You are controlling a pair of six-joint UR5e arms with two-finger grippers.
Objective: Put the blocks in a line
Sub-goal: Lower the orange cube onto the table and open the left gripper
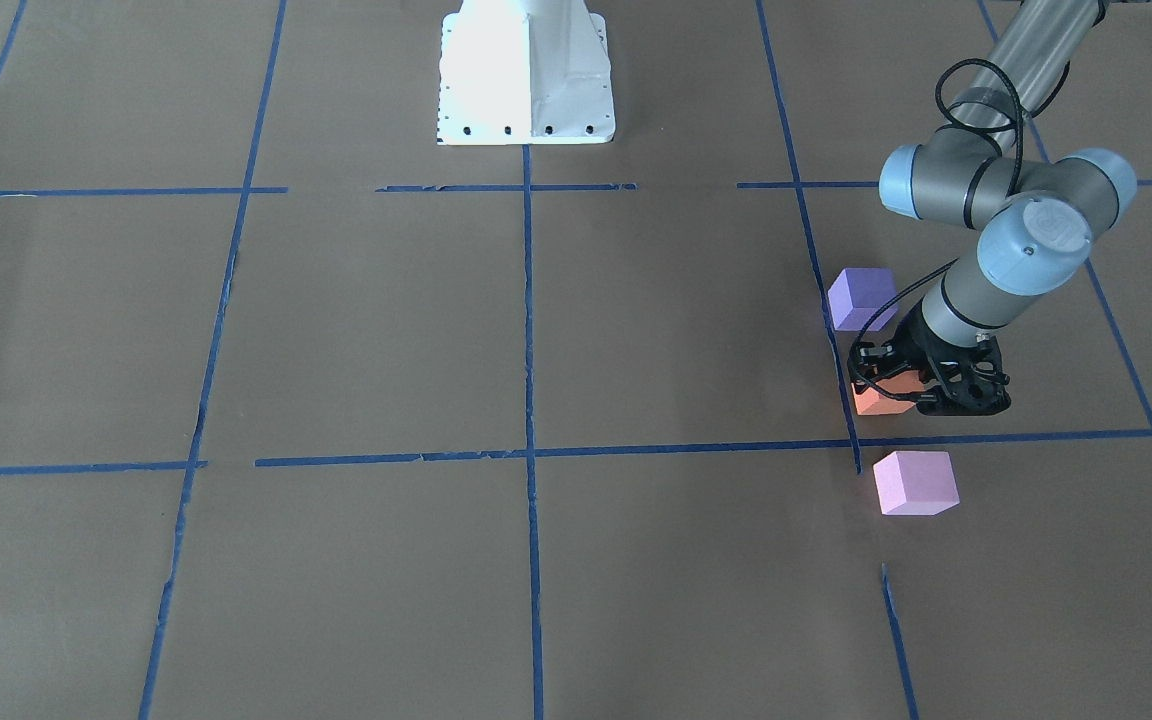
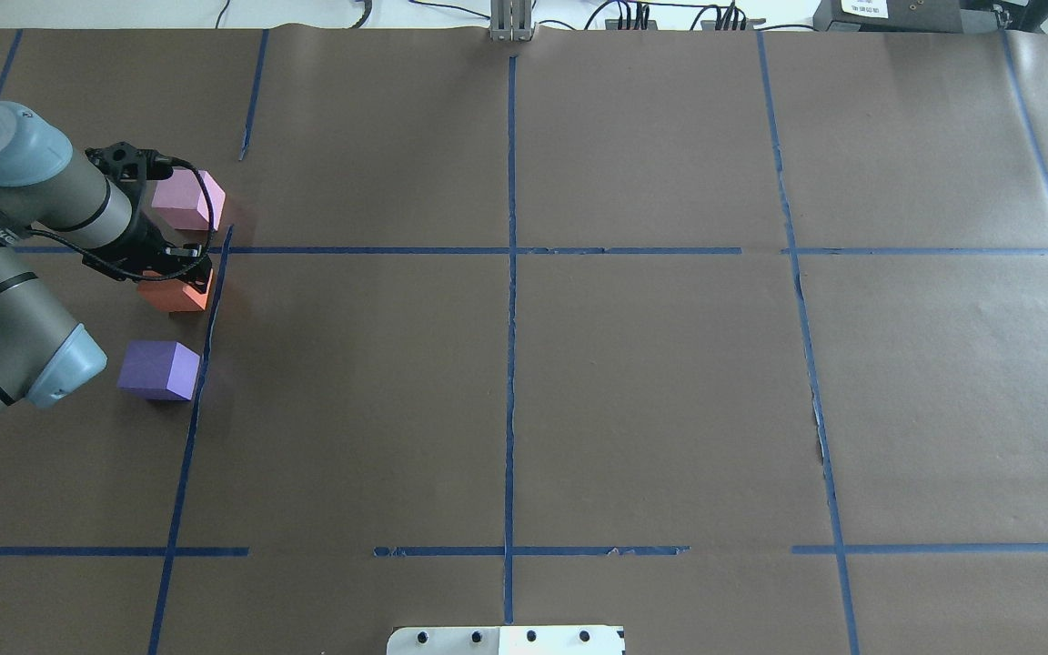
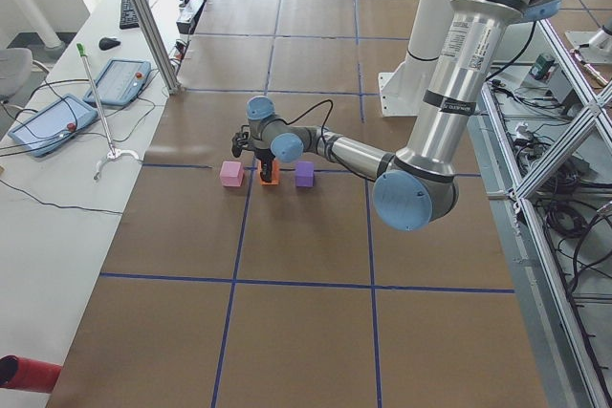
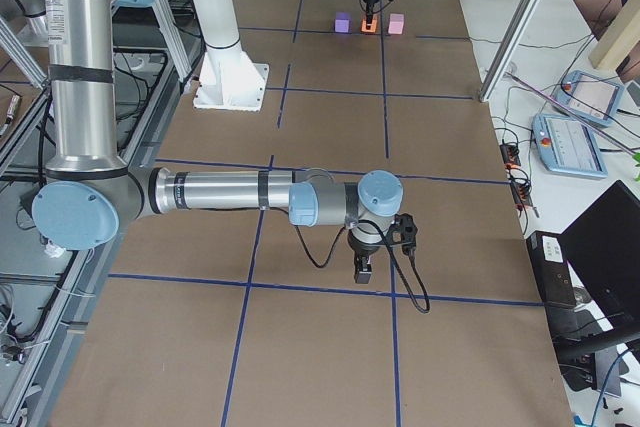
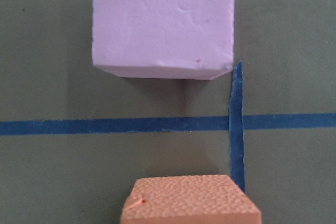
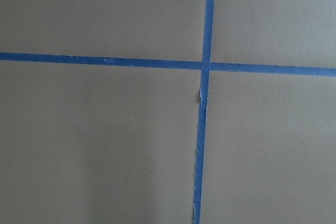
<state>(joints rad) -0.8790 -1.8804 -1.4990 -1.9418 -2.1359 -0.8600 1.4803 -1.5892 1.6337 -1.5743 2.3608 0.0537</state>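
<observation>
Blocks sit at the left end of the counter (image 1: pixel 636 330), in a rough row beside a blue tape line (image 2: pixel 206 346). The pink block (image 1: pixel 916 483) is farthest from the robot, the orange block (image 1: pixel 874 402) is in the middle and the purple block (image 1: pixel 862 298) is nearest.

Left claw (image 1: pixel 901 390) is low over the orange block. I cannot tell whether it grips the block or stands apart from it.

Right claw (image 4: pixel 364 269) hangs over bare counter, well apart. Its opening cannot be judged either.

Risks:
- If a pad clings to the foam on lift-off, orange likely skews out of the row.
- The left forearm passes near purple, so a sideways retreat might nudge it.

Hidden or unclear:
- The left claw's frame covers most of orange in the front view.
- The left wrist view cuts orange off at its bottom edge and shows no fingers.
</observation>
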